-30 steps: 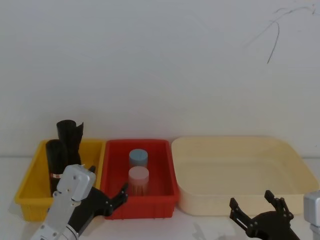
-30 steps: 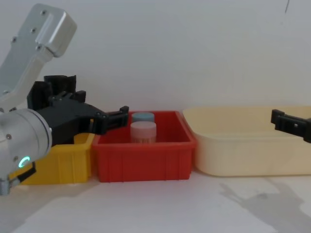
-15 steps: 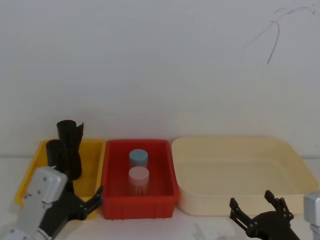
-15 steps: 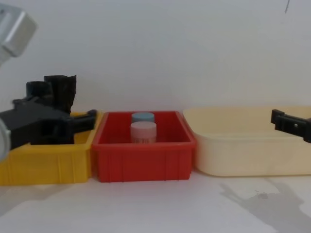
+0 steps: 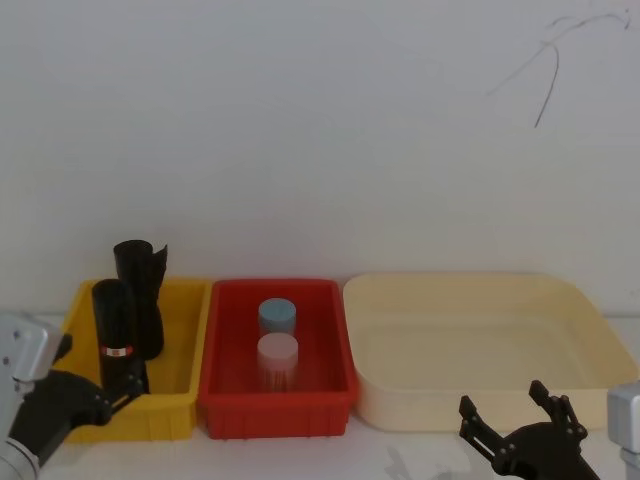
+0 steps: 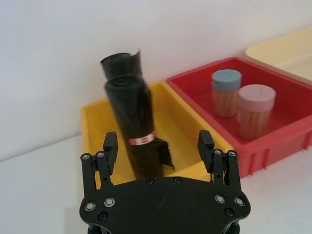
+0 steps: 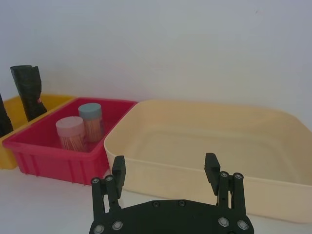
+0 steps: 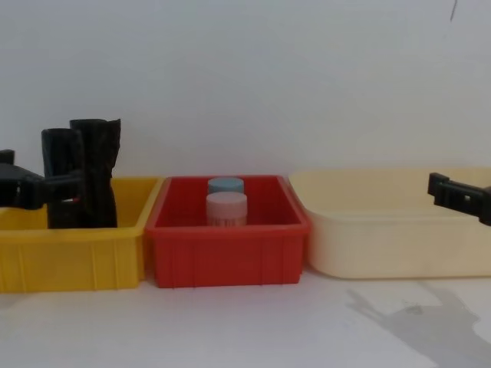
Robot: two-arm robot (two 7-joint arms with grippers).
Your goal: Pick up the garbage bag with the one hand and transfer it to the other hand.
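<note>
Ok so here's where I'm at. The bag [image 6: 136, 113] stands upright in the yellow bin [image 5: 186, 300] at the left end of the desk [image 8: 245, 330], towards the bin's front and left side. The red-and-white label [image 6: 142, 140] sits round it a bit below the middle. Right behind it, touching as far as I can see, is the other roll [image 5: 141, 283] with the ragged top.

My left gripper [image 6: 157, 145] is low at the desk's front-left corner, just outside the yellow bin and pointing at the bag. The fingers [image 6: 109, 146] are spread wide and hold nothing. From the left wrist cam the bag lines up right in the gap between them. In the chest view one finger crosses the bag at about label height, but I honestly can't tell if it's touching or just in front of it.

Right gripper [image 7: 165, 165] hangs near the desk's front-right corner, in front of the cream tub [image 5: 600, 330], fingers also wide apart with nothing in them.

Red bin [image 5: 214, 330] sits between the yellow bin and the tub, side by side with both. In it are two jars, a blue-lidded jar [image 5: 277, 316] at the back and a pink-lidded jar [image 5: 277, 352] just in front.
</note>
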